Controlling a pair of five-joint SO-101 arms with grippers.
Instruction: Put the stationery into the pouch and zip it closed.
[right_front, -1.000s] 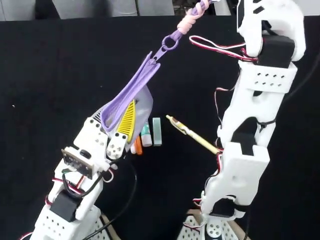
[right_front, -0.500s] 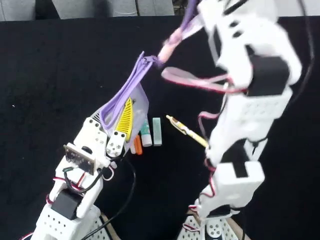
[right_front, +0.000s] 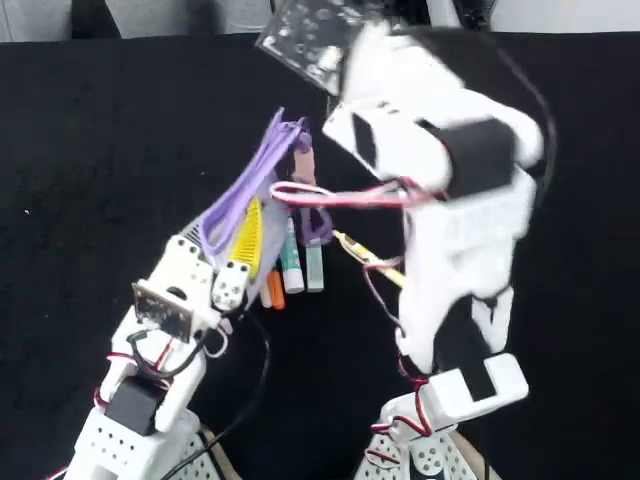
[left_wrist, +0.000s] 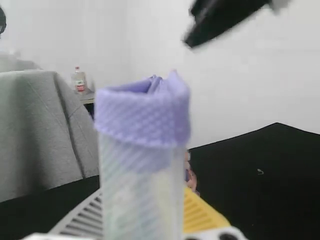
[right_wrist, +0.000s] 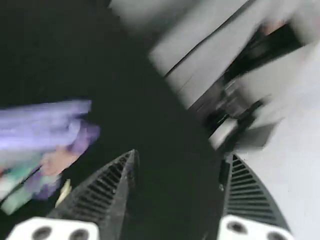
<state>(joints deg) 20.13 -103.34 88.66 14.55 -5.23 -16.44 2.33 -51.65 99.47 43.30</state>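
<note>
High view, left arm (right_front: 150, 390): it rises from the near-left edge of the black bench (right_front: 100, 150). The left end effector (right_front: 236, 250) is clamped on the lower end of the purple pouch (right_front: 255, 180), which slants up and away from it.
High view, cord (right_front: 308, 185): pink and purple, it hangs from the pouch's upper end.
High view, stationery: it lies on the bench just beside the left end effector. There is an orange marker (right_front: 275, 290), a green-capped marker (right_front: 290, 258) and a pale green bar (right_front: 315, 265). A yellow pencil (right_front: 372, 260) lies a little apart, partly under the right arm (right_front: 440, 190).
High view, right arm: blurred, it bends over the middle of the bench, near the pouch's upper end.
Left wrist view, pouch (left_wrist: 142, 150): it stands upright between the fingers, the yellow finger (left_wrist: 200, 215) against its side. It has a purple mesh band on top and a clear wall below.
Left wrist view, behind: grey cloth (left_wrist: 35, 135) and a white wall (left_wrist: 260, 85).
Right wrist view, right end effector (right_wrist: 175, 195): wide — two ribbed fingers well apart, with nothing between them.
Right wrist view, pouch (right_wrist: 45, 125): a blurred purple band beyond one finger, the cord (right_wrist: 57, 160) beside it — neither touches the fingers.
</note>
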